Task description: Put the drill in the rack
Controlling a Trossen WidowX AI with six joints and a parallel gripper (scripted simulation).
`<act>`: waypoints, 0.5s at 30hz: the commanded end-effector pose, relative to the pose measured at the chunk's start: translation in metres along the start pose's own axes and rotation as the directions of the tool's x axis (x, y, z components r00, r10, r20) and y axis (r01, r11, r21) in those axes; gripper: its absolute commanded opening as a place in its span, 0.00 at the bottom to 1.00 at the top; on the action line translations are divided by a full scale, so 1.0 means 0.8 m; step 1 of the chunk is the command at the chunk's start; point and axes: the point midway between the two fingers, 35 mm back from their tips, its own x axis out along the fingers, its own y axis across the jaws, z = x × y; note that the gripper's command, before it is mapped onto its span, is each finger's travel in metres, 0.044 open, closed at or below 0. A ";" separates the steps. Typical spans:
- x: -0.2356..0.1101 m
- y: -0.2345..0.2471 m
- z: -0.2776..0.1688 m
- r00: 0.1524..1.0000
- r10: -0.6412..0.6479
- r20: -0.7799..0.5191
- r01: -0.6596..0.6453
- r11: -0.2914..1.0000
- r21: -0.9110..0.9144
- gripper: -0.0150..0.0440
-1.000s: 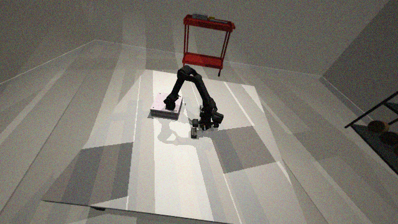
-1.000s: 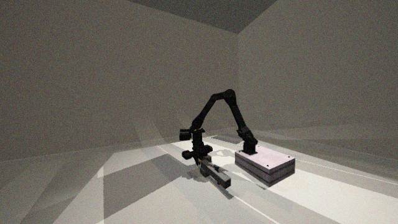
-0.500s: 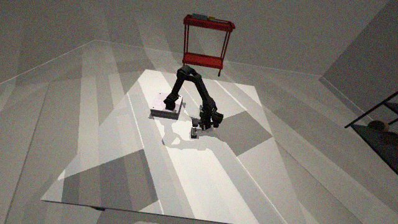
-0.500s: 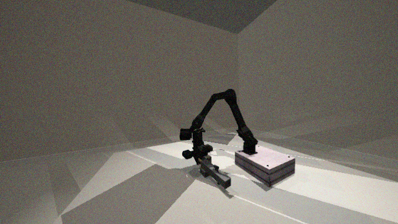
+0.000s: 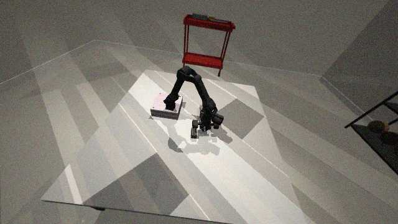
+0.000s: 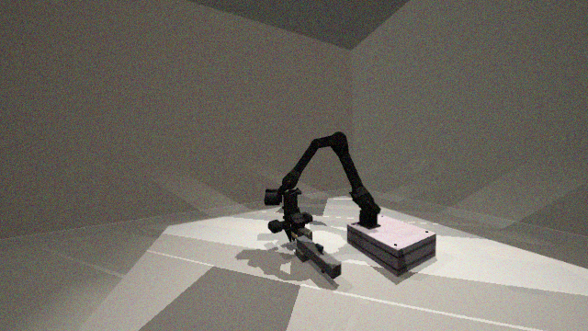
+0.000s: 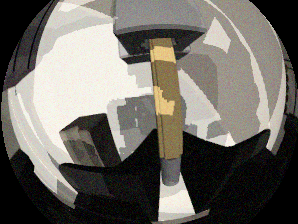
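A tan drill (image 7: 165, 103) sticks out of a grey block (image 7: 156, 3) at the top of the wrist view. Its grey tip sits between my dark fingers. My gripper (image 7: 162, 132) (image 5: 203, 127) (image 6: 293, 233) is shut on the drill, low over the floor mat. In the exterior and top views a long dark block (image 6: 318, 258) (image 5: 194, 133) lies on the mat just in front of the gripper. A dark box-shaped thing (image 7: 88, 139) shows to the left in the wrist view. I cannot make out the key.
The arm stands on a pink-topped base (image 5: 161, 109) (image 6: 400, 239). A red two-shelf cart (image 5: 208, 40) stands behind it. A dark shelf (image 5: 377, 138) with round objects is at the far right. Walls close the room.
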 end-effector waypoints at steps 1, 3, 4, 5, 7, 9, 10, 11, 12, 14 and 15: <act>0.002 -0.001 -0.008 1.000 0.003 0.002 -0.003 1.000 -0.003 0.25; 0.002 -0.001 -0.012 1.000 0.003 0.002 -0.003 1.000 -0.003 0.25; 0.002 -0.001 -0.013 1.000 0.003 0.002 -0.003 1.000 -0.003 0.25; 0.002 -0.001 -0.015 1.000 0.003 0.002 -0.003 1.000 -0.003 0.25; 0.002 -0.001 -0.019 1.000 0.003 0.001 -0.003 1.000 -0.003 0.25; 0.002 -0.001 -0.023 1.000 0.003 0.001 -0.003 1.000 -0.003 0.25; 0.002 -0.001 -0.025 1.000 0.003 0.001 -0.003 1.000 -0.003 0.25; 0.001 -0.001 -0.027 1.000 0.003 0.001 -0.003 1.000 -0.003 0.25; 0.001 -0.001 -0.029 1.000 0.003 0.001 -0.003 1.000 -0.003 0.25; 0.001 -0.001 -0.032 1.000 0.003 0.001 -0.003 1.000 -0.003 0.25; 0.001 -0.001 -0.035 1.000 0.003 0.000 -0.003 1.000 -0.003 0.25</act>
